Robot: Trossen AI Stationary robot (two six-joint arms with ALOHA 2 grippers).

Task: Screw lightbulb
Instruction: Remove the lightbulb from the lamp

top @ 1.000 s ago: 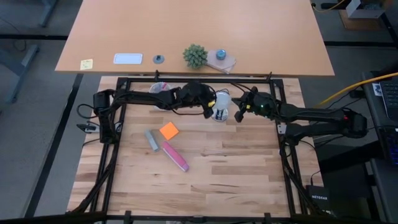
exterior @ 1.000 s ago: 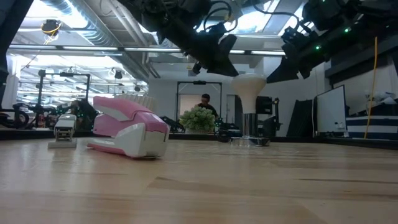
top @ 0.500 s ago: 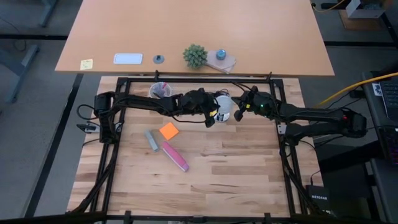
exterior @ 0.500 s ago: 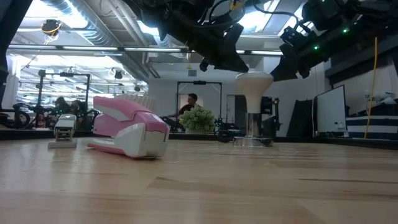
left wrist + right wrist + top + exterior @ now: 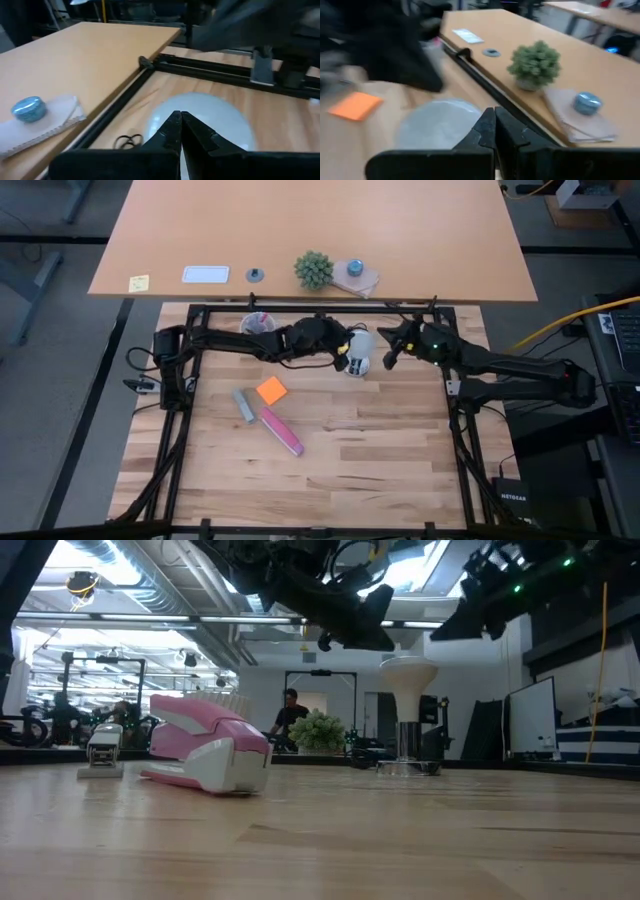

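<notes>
On the wooden table (image 5: 330,450), at left, grey stapler (image 5: 244,406), orange pad (image 5: 271,390), pink stapler (image 5: 281,431). At centre, left gripper (image 5: 341,351) – fingers pressed together, empty – just beside the lightbulb (image 5: 359,344), upright in its socket. At right, right gripper (image 5: 386,360) – closed too, holding nothing.

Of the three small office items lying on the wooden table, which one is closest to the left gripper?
The orange sticky-note pad. It lies just in front of the left gripper, while the grey stapler and the pink stapler sit farther toward the table's front.
</notes>
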